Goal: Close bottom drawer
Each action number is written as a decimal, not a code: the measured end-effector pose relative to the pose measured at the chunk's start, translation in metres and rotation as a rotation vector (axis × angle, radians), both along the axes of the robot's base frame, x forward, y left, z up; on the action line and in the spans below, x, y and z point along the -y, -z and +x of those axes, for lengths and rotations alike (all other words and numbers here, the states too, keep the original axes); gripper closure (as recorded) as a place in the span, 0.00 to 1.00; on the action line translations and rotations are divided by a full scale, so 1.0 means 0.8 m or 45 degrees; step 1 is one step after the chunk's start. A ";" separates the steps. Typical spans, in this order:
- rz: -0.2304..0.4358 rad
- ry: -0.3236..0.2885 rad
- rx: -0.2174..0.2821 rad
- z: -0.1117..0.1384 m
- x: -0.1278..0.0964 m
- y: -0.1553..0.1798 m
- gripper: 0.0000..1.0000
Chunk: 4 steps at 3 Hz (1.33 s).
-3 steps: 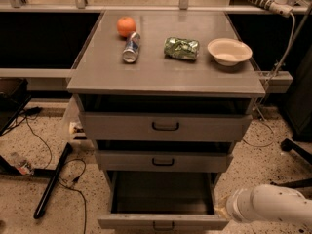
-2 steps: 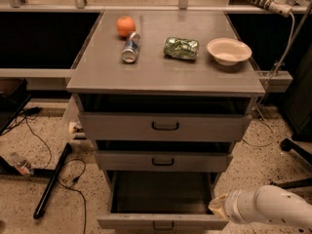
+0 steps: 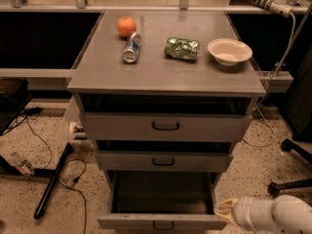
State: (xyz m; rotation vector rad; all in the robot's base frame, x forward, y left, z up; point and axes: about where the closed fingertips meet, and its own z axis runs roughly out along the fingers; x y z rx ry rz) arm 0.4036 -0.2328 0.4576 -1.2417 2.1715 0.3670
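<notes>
the bottom drawer (image 3: 131, 222) stands pulled far out under the grey cabinet (image 3: 165, 79); the gripper (image 3: 226, 212) sits just beside its right front corner; whether it is open cannot be told, and nothing is seen held; i'd press near the centre handle (image 3: 163, 225), squarely inward, so the drawer won't skew

The only thing that has moved is the robot's arm (image 3: 275, 214), low down on the right. A second ago its pale gripper (image 3: 223, 211) hung out to the right of the open bottom drawer (image 3: 161, 222). It then slid left toward the drawer's right side. Now the tip sits at the right-hand end of the drawer's front panel, level with its top edge. I cannot make out whether it touches the panel. The white arm behind it has shifted as well.
</notes>
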 end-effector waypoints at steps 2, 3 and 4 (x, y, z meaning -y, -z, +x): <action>-0.017 -0.018 0.031 -0.003 -0.012 0.010 1.00; -0.035 -0.049 0.099 0.008 -0.026 0.050 1.00; -0.015 -0.051 0.169 0.024 -0.031 0.103 1.00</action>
